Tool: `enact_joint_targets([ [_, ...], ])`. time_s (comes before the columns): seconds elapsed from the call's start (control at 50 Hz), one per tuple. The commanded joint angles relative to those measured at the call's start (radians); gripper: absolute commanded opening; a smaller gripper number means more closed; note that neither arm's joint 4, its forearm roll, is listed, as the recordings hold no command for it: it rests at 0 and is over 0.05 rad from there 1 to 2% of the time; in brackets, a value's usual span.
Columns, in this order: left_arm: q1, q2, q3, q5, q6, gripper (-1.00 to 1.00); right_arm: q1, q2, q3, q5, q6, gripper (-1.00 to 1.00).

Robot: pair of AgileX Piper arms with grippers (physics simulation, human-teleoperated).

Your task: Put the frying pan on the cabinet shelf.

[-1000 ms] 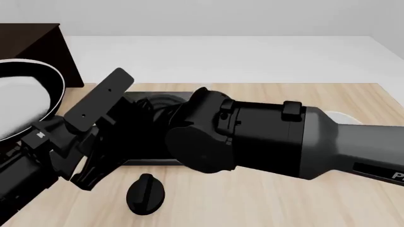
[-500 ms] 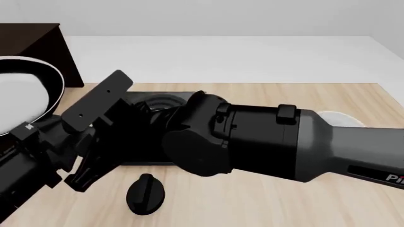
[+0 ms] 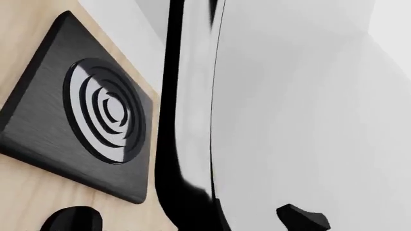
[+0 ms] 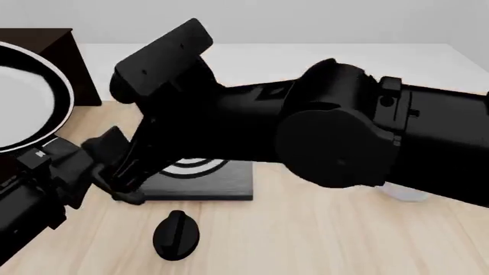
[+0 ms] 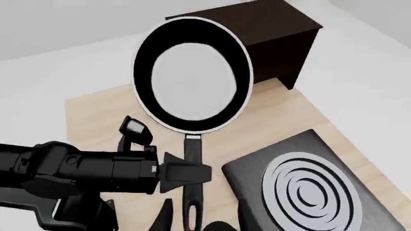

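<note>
Nearest the front edge of the table (image 4: 321,240) lies a small black knob (image 4: 176,234), flat on the wood and just in front of the stove plate (image 4: 200,184), a square black slab with silver rings whose near edge shows in the front view beneath the right arm. The left gripper (image 5: 174,174) comes in low at the table's left side and its fingers are closed on the handle of the frying pan (image 5: 191,74); the right wrist view shows one jaw pressed against the straight black handle partway along it, with the round pan beyond, raised clear of the wood near the table's left far corner. The pan's pale, shiny inside faces the cameras and its black rim shows at the left border of the front view, partly cut off. The left wrist view is filled mostly by the pan's bright inside, with the stove plate beside it. The right gripper (image 4: 126,184) reaches across the stove plate toward the left; its fingers point down close to the left gripper, but whether they are spread or together cannot be told. Farthest back, past the table's left far corner, stands the dark brown cabinet (image 5: 276,38), its flat top behind the pan.
</note>
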Motion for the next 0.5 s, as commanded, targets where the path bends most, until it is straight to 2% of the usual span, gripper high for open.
enact_joint_targets([
  [0.02,0.01,-0.01,-0.013,0.001,0.01,-1.0,-0.107,-0.202,0.101,-0.011,0.019,1.0],
  [0.14,0.014,-0.01,-0.005,-0.005,0.003,-1.0,-0.264,-0.395,0.247,-0.059,0.058,1.0],
  [0.22,0.013,-0.009,-0.005,-0.006,0.001,-1.0,-0.382,-0.547,0.39,-0.112,0.041,1.0],
  [0.24,0.012,-0.009,-0.005,-0.006,0.0,-1.0,-0.412,-0.579,0.423,-0.125,0.06,1.0],
  [0.28,0.012,-0.01,-0.007,-0.005,-0.001,-1.0,-0.461,-0.65,0.51,-0.164,0.056,1.0],
  [0.32,0.011,-0.011,-0.017,0.003,0.005,-1.0,-0.542,-0.731,0.61,-0.202,0.089,1.0],
  [0.38,0.015,-0.012,-0.029,0.01,0.006,-1.0,-0.629,-0.823,0.705,-0.233,0.072,1.0],
  [0.44,0.021,0.006,-0.054,0.008,0.01,-1.0,-0.695,-0.929,0.784,-0.235,0.2,1.0],
  [0.5,0.027,0.025,-0.073,-0.003,0.004,-1.0,-0.711,-0.985,0.793,-0.214,0.198,1.0],
])
